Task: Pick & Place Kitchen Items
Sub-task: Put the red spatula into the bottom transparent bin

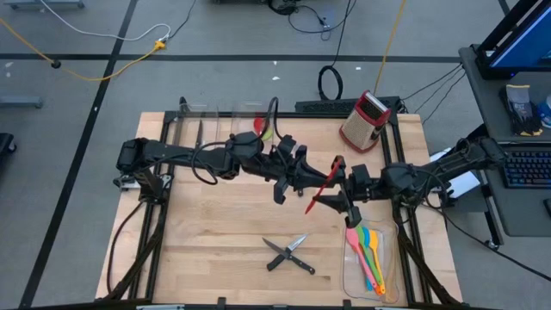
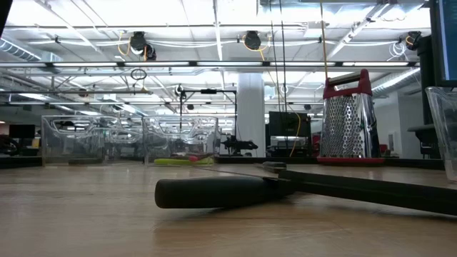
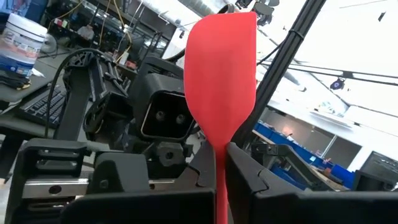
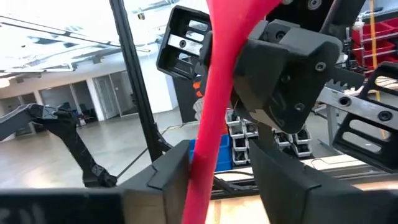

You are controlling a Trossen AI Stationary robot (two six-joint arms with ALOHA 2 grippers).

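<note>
readable text: none that I can make out in any view
labels or brands: none legible

Both arms reach inward and meet above the table's middle, the left gripper (image 1: 303, 182) clamped shut, while the right gripper (image 1: 343, 200) faces it (fingers (image 4: 171, 168) parted, one each side of a red handle).

I work in a robotics lab: my light wooden tabletop (image 1: 224, 224) sits on a grey concrete floor (image 1: 69, 155) strewn with a yellow cable (image 1: 112, 65), a desk with a black keyboard (image 1: 525, 168) stands beside it, and bright ceiling strip lights (image 2: 214, 28) run across an open hall.
</note>
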